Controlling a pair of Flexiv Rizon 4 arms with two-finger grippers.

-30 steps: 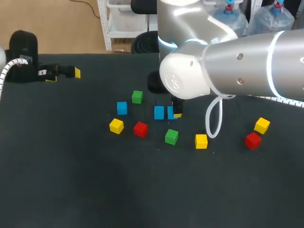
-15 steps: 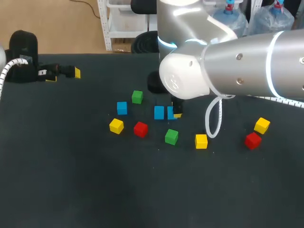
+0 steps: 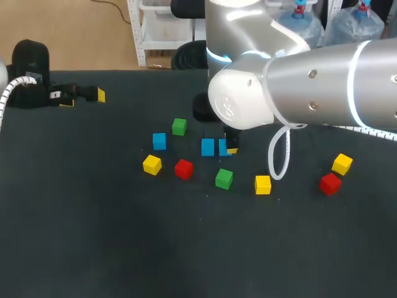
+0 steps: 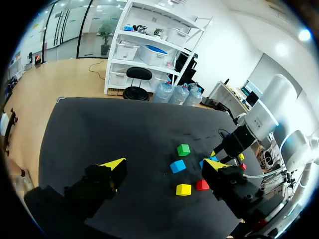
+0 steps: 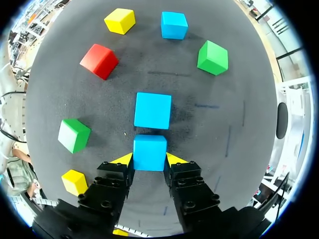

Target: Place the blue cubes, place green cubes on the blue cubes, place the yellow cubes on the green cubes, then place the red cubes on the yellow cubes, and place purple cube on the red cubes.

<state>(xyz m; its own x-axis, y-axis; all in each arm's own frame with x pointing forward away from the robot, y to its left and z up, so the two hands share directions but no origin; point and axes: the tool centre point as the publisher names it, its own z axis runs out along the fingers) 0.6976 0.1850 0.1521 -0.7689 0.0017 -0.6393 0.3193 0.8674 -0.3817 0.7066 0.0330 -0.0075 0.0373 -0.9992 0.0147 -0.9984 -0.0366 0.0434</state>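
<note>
My right gripper (image 5: 149, 160) is shut on a blue cube (image 5: 149, 152), with a second blue cube (image 5: 153, 110) just ahead of it and a narrow gap between them. From the head view this pair (image 3: 208, 147) sits mid-table, the held cube (image 3: 224, 148) half hidden under my right gripper (image 3: 227, 149). A third blue cube (image 3: 159, 141) lies to the left. Green cubes (image 3: 179, 126) (image 3: 224, 179), yellow cubes (image 3: 152, 164) (image 3: 263, 184) (image 3: 342, 164) and red cubes (image 3: 183, 169) (image 3: 330, 183) are scattered around. My left gripper (image 3: 84, 98) (image 4: 164, 165) stands open and empty at the far left. No purple cube shows.
The black table (image 3: 93, 236) has wide bare room along the front and left. My large right arm (image 3: 298, 87) covers the back right. A white cable loop (image 3: 279, 155) hangs beside the nearest yellow cube.
</note>
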